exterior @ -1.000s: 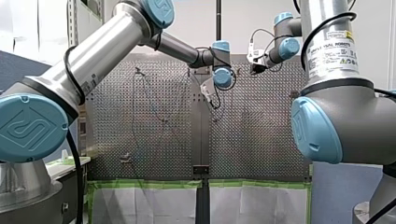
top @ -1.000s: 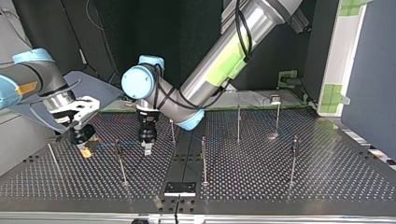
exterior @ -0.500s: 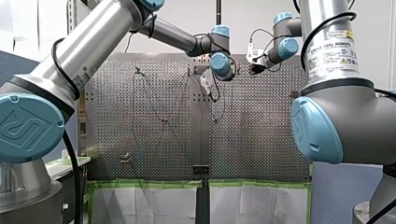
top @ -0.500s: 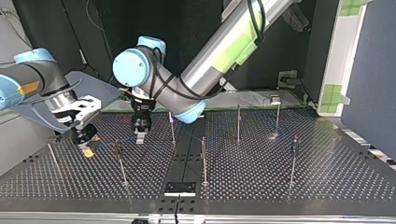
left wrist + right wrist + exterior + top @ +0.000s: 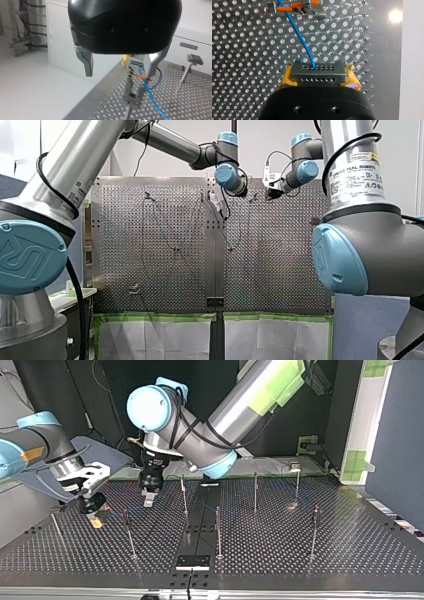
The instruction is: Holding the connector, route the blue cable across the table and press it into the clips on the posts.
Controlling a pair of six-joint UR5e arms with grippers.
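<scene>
My right gripper [image 5: 319, 75] is shut on the grey connector [image 5: 317, 70], its yellow pads [image 5: 287, 78] on either side. From the connector the blue cable [image 5: 297, 30] runs ahead to a metal clip with orange parts [image 5: 287, 9]. In the top view my right gripper [image 5: 93, 515] hovers low over the plate at the left. My left gripper [image 5: 120, 71] is open and holds nothing; the connector and blue cable [image 5: 150, 96] lie ahead of it. It hangs in the top view [image 5: 148, 499] just right of my right gripper, above the plate.
Several thin upright posts stand on the perforated plate, among them one [image 5: 129, 534] beside my right gripper, one [image 5: 184, 495] near my left gripper and one [image 5: 218, 530] mid-table. A small black block [image 5: 192, 562] sits at the near edge. A white panel [image 5: 367, 415] stands at the right.
My left arm has lifted, carrying its open gripper up and toward the far side of the plate in the top view. My right gripper has stayed put with the connector.
</scene>
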